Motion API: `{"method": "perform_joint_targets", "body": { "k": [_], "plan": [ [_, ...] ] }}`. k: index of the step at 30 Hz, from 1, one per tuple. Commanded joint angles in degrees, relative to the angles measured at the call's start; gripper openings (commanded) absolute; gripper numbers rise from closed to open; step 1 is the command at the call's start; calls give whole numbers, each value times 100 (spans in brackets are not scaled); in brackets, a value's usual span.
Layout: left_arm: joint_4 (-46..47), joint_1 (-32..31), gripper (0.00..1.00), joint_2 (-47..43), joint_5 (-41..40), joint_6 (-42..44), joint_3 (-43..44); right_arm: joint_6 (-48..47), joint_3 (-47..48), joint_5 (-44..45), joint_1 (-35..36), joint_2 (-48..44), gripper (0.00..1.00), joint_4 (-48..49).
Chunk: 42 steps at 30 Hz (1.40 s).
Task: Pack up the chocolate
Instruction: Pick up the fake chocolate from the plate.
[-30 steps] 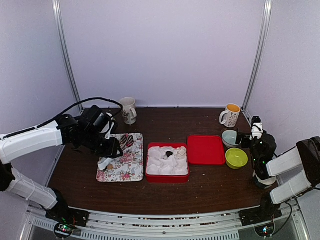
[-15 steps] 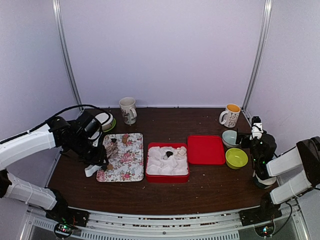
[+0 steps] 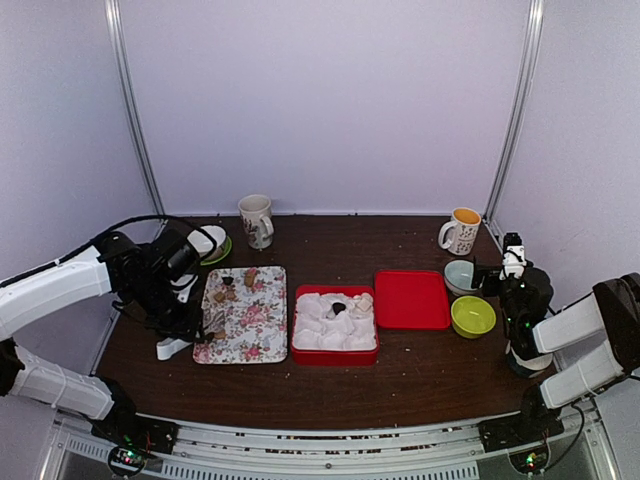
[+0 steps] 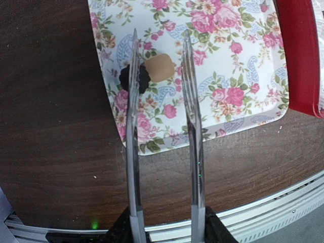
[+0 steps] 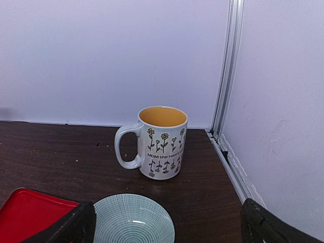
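the overhead view alone gives the layout: a floral tray (image 3: 258,338) on the left, a red box (image 3: 335,355) lined with white paper and holding a dark chocolate (image 3: 340,307) and pale tan ones, and a red lid (image 3: 412,298) beside the box. only the left wrist view shows the detail at the tongs (image 4: 193,131). a dark chocolate (image 4: 144,80) and a tan chocolate (image 4: 161,68) lie touching each other near the tray's left edge. the tan one sits between the two blades just short of their tips, and the left blade crosses the dark one; contact cannot be confirmed. the left claw (image 4: 167,230) is clamped on the tongs' handle end, with the blades standing apart and nothing pinched between them. the right wrist view adds a flowered mug (image 5: 163,143) and a teal bowl (image 5: 134,220) ahead of the right claw (image 5: 167,232), which is spread wide and empty, well apart from all chocolate.
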Motion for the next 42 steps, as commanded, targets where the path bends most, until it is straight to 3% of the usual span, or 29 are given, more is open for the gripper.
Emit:
{"method": "perform_joint_targets", "body": {
  "k": [1,31,42],
  "plan": [
    [-143,170,42,22,-84,126,36,15,103,-14,-48,-43,100,31],
    [182,379,41,279,-38,163,-376,10,107,-14,-44,-38,100,33],
    [-107,387,37,132,-128,106,-368,7,105,-14,-46,-36,100,34]
  ]
}}
